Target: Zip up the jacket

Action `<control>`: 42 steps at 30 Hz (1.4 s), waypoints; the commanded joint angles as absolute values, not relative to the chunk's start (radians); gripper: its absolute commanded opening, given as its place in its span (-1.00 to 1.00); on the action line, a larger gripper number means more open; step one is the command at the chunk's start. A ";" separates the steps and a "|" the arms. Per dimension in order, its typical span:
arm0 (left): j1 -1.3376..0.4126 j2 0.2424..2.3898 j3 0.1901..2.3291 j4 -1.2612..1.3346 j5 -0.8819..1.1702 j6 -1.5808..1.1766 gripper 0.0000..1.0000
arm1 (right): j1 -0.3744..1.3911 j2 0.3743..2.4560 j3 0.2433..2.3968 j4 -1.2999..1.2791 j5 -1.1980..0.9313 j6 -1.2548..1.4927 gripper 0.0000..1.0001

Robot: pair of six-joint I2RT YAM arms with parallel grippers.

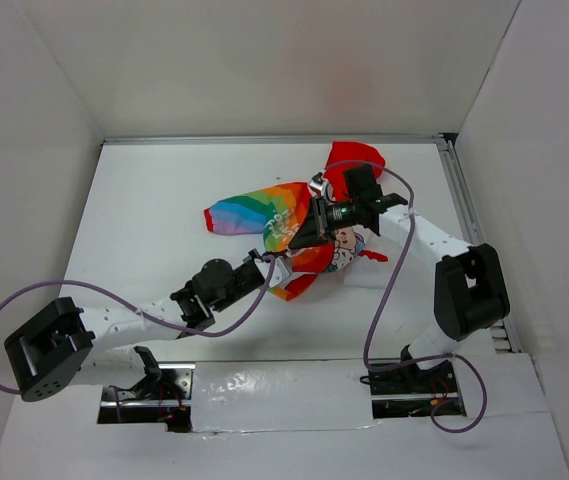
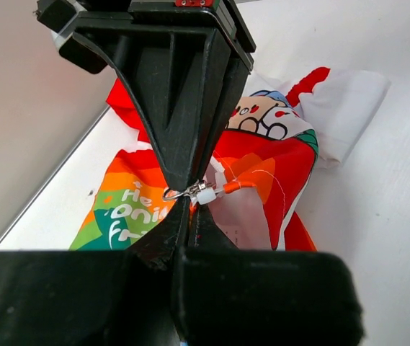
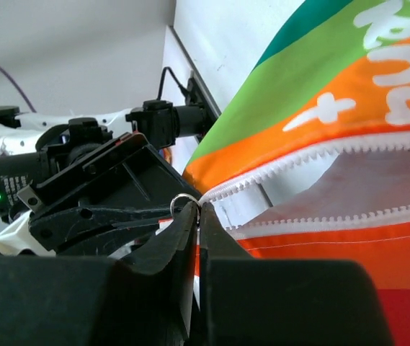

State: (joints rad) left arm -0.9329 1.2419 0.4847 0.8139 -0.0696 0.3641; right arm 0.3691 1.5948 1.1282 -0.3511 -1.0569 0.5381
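left gripper (image 2: 188, 198): jaws clamped fully together on the jacket (image 1: 286, 215), pinching orange fabric at the bottom end of the zip. zip pull (image 2: 205, 193) lies right across the fingertips: metal loop, white piece, orange tab.

right gripper (image 3: 198, 214): fingers drawn almost together, only a thin slit between them. tips sit at the foot of the zip, with the ring (image 3: 184, 201) of the pull just at them. cannot tell if the ring itself is pinched. the two grippers meet nearly tip to tip here.

zip teeth (image 3: 313, 155) run apart in a v from that point; front is open above it.

jacket lies crumpled on the white table (image 1: 164, 200), right of centre. red hood (image 1: 356, 160) toward the far side, rainbow sleeve (image 1: 232, 215) out to the left, cartoon panel (image 2: 262, 115) on the near right side.
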 commanded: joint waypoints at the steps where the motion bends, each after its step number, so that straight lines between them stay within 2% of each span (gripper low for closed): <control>1: -0.936 1.226 0.511 0.905 -0.052 0.373 -1.00 | 0.382 1.565 1.173 -0.357 -0.998 0.529 -0.87; 6: -0.937 1.189 0.491 0.888 -0.034 0.356 -1.00 | 0.385 1.526 1.172 -0.385 -0.871 0.506 -1.00; 13: -0.937 1.155 0.477 0.891 -0.028 0.354 -1.00 | 0.403 1.447 1.123 -0.364 -0.660 0.499 -1.00; 15: -0.937 1.138 0.471 0.905 -0.032 0.350 -1.00 | 0.431 1.419 1.118 -0.388 -0.464 0.488 -1.00; 17: -0.937 1.122 0.469 0.910 -0.026 0.342 -1.00 | 0.452 1.419 1.120 -0.397 -0.355 0.480 -1.00; 22: -0.939 1.097 0.466 0.942 -0.014 0.344 -1.00 | 0.459 1.436 1.101 -0.364 -0.310 0.501 -1.00; 27: -0.937 1.060 0.460 0.939 -0.008 0.350 -1.00 | 0.479 1.459 1.075 -0.348 -0.100 0.520 -1.00; 35: -0.939 1.035 0.471 0.897 0.008 0.342 -1.00 | 0.482 1.456 1.071 -0.362 0.029 0.514 -1.00; 42: -0.937 1.063 0.468 0.859 0.006 0.286 -1.00 | 0.492 1.370 1.048 -0.301 -0.240 0.449 -1.00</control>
State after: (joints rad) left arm -0.9329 1.0519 0.4450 0.7921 -0.0196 0.3340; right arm 0.4789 1.4509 1.0573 -0.3569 -0.1318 0.4919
